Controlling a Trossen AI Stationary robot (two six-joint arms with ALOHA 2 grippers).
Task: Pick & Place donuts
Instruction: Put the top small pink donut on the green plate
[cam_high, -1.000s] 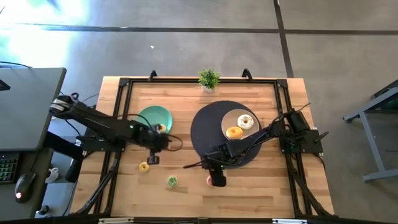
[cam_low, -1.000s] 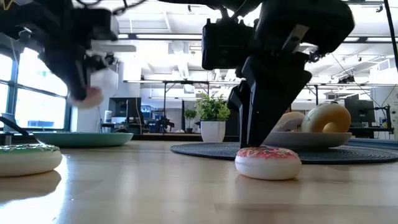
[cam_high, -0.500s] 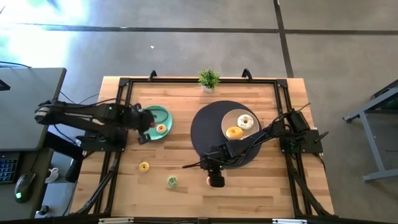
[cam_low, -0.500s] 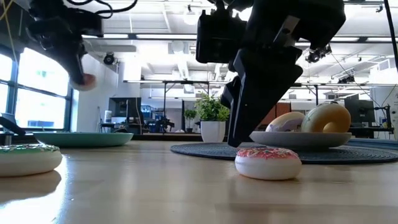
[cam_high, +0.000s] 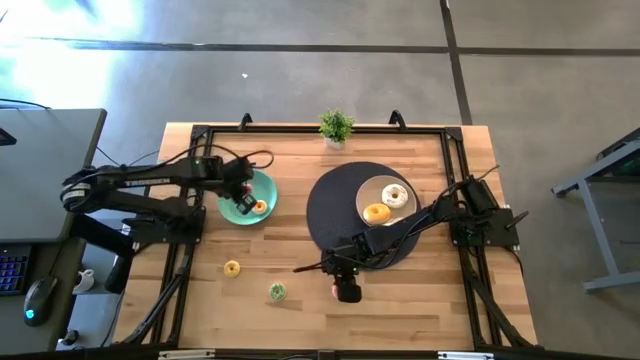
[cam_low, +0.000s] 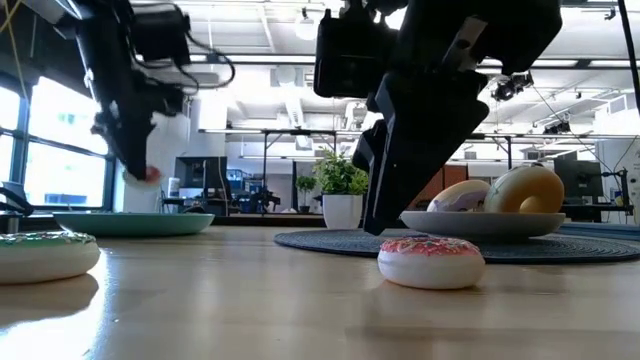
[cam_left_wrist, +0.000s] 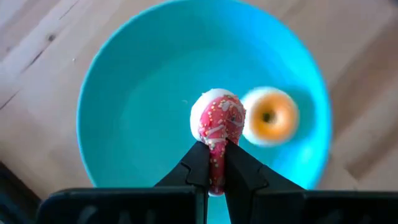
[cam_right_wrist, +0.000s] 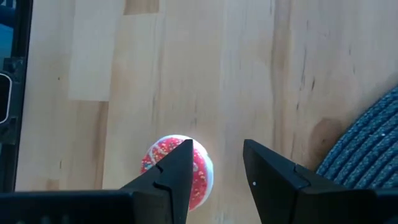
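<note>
My left gripper (cam_high: 243, 197) (cam_left_wrist: 216, 155) hangs over the teal plate (cam_high: 232, 212) (cam_left_wrist: 124, 112), shut on a pink-iced donut (cam_left_wrist: 217, 121) (cam_low: 148, 173). An orange donut (cam_high: 260, 207) (cam_left_wrist: 269, 116) lies flat on that plate. My right gripper (cam_high: 345, 287) (cam_right_wrist: 217, 162) is open just above the near table, over another pink sprinkled donut (cam_right_wrist: 202, 177) (cam_low: 431, 260) that lies flat on the wood. One finger stands in front of this donut and the other beside it. A yellow donut (cam_high: 232, 268) and a green one (cam_high: 277, 291) (cam_low: 40, 255) lie on the wood. My left gripper pinches the pink donut between its two fingers at the ring's rim (cam_left_wrist: 216, 142). The fingers come from above, pointing down. The donut stands on edge in the hold, lifted clear above the teal plate.
A beige plate (cam_high: 398, 212) with a white donut (cam_high: 397, 195) and a yellow-orange donut (cam_high: 377, 212) sits on a dark round mat (cam_high: 335, 205). A small potted plant (cam_high: 336, 127) stands at the far edge. A black frame rail (cam_high: 200, 170) runs around the tabletop.
My left gripper has carried the pink donut from the table's left middle toward the far edge, over the teal plate. It stays shut on the donut. My right gripper has edged slightly toward the table's left over its donut.
</note>
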